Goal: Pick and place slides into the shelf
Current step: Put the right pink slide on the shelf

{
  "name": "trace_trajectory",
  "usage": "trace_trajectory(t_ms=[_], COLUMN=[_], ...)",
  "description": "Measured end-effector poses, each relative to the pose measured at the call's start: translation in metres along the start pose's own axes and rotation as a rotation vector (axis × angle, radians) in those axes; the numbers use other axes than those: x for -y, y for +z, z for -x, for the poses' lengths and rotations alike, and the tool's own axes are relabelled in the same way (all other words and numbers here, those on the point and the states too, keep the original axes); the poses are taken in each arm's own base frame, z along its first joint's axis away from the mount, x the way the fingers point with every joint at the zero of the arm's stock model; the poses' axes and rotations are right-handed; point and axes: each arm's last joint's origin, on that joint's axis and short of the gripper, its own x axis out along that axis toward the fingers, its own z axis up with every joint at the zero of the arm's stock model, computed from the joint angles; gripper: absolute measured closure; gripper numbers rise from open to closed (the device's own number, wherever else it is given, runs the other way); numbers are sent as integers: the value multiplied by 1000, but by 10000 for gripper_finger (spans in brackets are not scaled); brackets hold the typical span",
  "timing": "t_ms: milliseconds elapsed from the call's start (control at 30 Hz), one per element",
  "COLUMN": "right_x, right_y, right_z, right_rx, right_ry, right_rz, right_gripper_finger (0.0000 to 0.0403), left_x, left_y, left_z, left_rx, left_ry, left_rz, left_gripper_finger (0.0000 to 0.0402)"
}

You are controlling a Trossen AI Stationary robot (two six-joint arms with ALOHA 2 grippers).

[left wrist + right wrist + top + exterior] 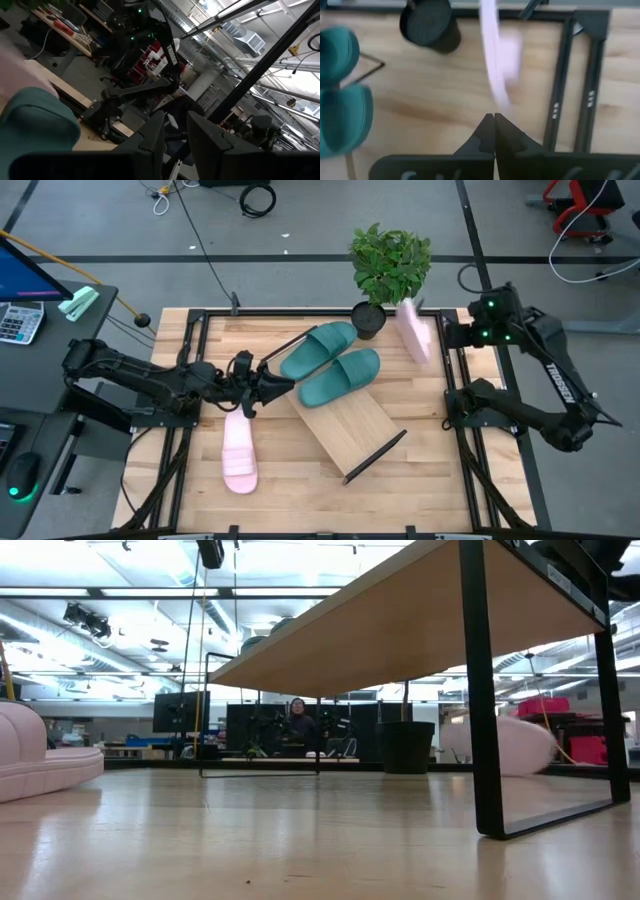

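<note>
The shelf (350,425) stands slantwise mid-table; its near black bar frame (545,830) rests on the tabletop. Two teal slides (330,365) lie side by side on its far half. My left gripper (268,380) reaches in level from the left and is part open near the shelf's far bar. One pink slide (240,452) lies flat on the table near the front left. A second pink slide (496,60), blurred and turned on edge, is beside the plant pot. My right gripper (494,119) hovers above it, shut and apart from it. My left gripper has its two fingers (152,137) empty above the shelf's end nearest the table's left. It comes in about level from the left. The fingers touch nothing. The shelf's near frame stays on the table.
A potted plant (388,265) in a black pot (368,318) stands at the far edge, close to the blurred pink slide. Black frame rails (592,75) run along the table's sides. A person (297,722) sits far behind the table. Bare wood lies at the front right.
</note>
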Motion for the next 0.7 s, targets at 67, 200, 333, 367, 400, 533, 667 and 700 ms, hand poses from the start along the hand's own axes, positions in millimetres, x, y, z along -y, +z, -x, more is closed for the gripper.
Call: trace_trajectory(t_ms=[67,200,333,367,400,533,667,700], right_x=[1,3,6,7,8,12,15,15], right_y=[-2,-5,-9,-10,-12,-17,-19,-19], right_z=[-5,-16,-30,-35,-40,-62,-77,-80], right_rx=[-29,-63,-96,-108,-120,-155,-148,-146], right_ry=[9,-5,-13,-15,-13,10,22,22], right_rz=[8,10,11,14,20,66,160,175], right_gripper_finger=[401,402,396,392,388,364,320,306], left_x=[0,0,0,0,0,0,0,0], left_y=[0,0,0,0,0,0,0,0], left_z=[0,0,0,0,0,0,0,0], left_rx=[0,0,0,0,0,0,0,0], left_ry=[0,0,0,0,0,0,0,0], left_rz=[1,2,2,2,2,2,2,2], left_gripper_finger=[310,316,318,317,316,310,313,315])
